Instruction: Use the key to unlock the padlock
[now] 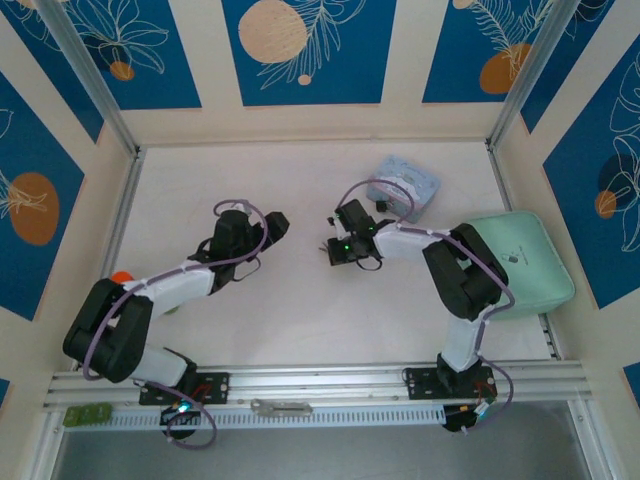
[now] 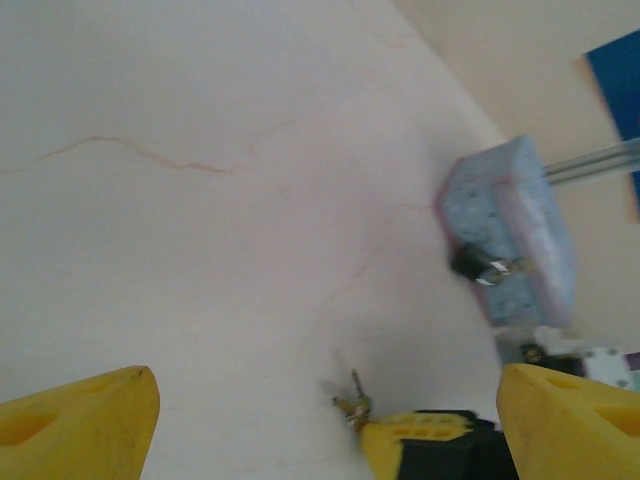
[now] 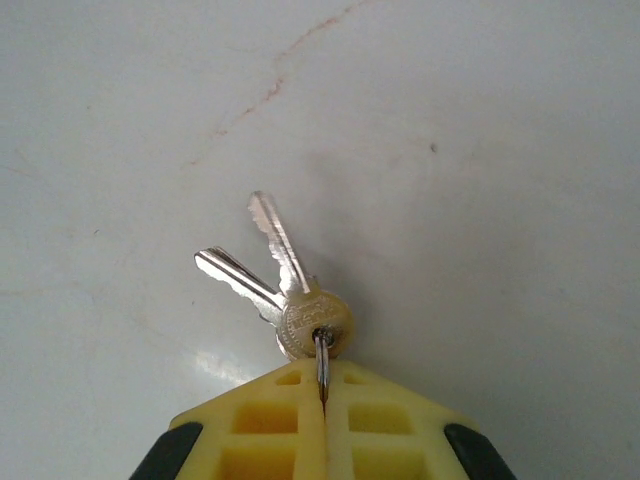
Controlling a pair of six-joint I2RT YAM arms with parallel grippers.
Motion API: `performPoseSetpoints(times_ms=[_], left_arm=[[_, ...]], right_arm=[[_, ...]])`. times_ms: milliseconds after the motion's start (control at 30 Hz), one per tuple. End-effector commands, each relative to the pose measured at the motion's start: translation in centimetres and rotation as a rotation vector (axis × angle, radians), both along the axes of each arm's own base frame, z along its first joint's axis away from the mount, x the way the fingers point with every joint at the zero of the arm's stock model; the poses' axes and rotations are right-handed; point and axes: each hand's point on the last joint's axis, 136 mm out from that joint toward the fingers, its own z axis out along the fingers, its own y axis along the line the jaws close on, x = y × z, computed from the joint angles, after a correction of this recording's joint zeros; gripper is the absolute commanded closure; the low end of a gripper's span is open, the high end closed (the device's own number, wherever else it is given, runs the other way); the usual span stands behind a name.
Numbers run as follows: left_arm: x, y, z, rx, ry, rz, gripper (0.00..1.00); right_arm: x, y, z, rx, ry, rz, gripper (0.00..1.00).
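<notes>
We note bright, diffuse light and soft shadows. Left wrist view blurred; right wrist view sharp, faint glare on surface [image 3: 210, 365].

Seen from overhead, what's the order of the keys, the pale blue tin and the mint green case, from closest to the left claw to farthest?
1. The keys, pinched in the right gripper, just right of the left gripper.
2. The pale blue tin, farther right and toward the back.
3. The mint green case, farthest out on the right side.
</notes>
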Motion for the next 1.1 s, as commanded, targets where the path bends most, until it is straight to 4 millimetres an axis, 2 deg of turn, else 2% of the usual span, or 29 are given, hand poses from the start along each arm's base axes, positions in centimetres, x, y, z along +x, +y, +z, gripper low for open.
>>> performPoseSetpoints(times_ms=[0, 200, 367, 500, 600, 800, 900, 1067], left_arm=[[0.0, -3.2, 1.3, -0.126, -0.036, -0.073, 0.15], [0.1, -7.5, 0.9, -0.198, -0.047, -0.162, 0.19], [0.2, -10.1, 0.8, -0.248, -0.046, -0.243, 0.27], [0.1, -10.2, 0.6, -0.235, -0.056, -0.249, 0.28], [0.1, -10.3, 0.6, -0.225, -0.064, -0.266, 0.28], [0.3, -9.3, 1.4, -0.177, -0.054, -0.315, 0.27], [0.3, -8.5, 1.7, -0.151, -0.033, -0.303, 0.25], [-0.3, -8.8, 1.9, -0.198, 0.007, -0.316, 0.23]], right_arm=[[0.1, 1.3, 2.5, 0.131, -0.043, 0.011, 1.0], [-0.5, 1.2, 4.0, 0.176, -0.106, 0.015, 1.0], [-0.5, 0.8, 4.9, 0.176, -0.141, 0.02, 1.0], [-0.6, 0.7, 5.4, 0.202, -0.138, 0.028, 1.0], [-2.0, 2.0, 6.4, 0.247, -0.196, 0.164, 1.0], [-3.2, 1.6, 8.2, 0.229, -0.286, 0.357, 1.0], [-3.4, 1.3, 8.2, 0.216, -0.286, 0.413, 1.0], [-4.2, 1.8, 7.4, 0.211, -0.372, 0.54, 1.0]])
